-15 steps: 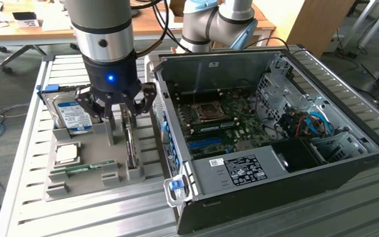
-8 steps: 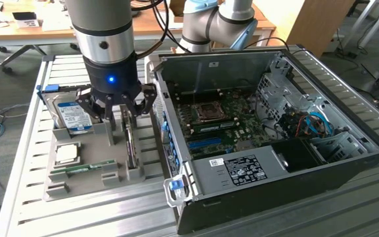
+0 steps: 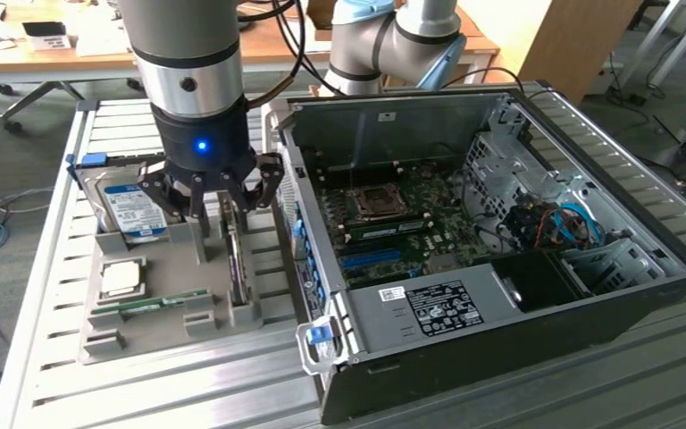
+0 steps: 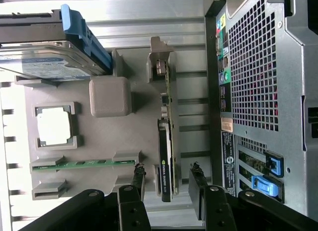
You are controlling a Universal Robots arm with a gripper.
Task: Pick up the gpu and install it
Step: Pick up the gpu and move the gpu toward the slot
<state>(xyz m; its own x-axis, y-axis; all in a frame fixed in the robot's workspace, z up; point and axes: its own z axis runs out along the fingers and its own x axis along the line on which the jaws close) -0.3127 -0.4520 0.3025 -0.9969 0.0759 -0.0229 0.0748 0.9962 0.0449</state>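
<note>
End effector hangs released over the gray tray, its two fingers spread to either side of the gpu with a gap on each side, so nothing is grasped. The gpu stands on its edge in a slot of the tray, with its bracket at the end away from the fingers, just beside the open computer case. The same tray, further from the case, holds a memory stick, a cpu and a hard drive, and everything sits on the slatted metal counter.
</note>
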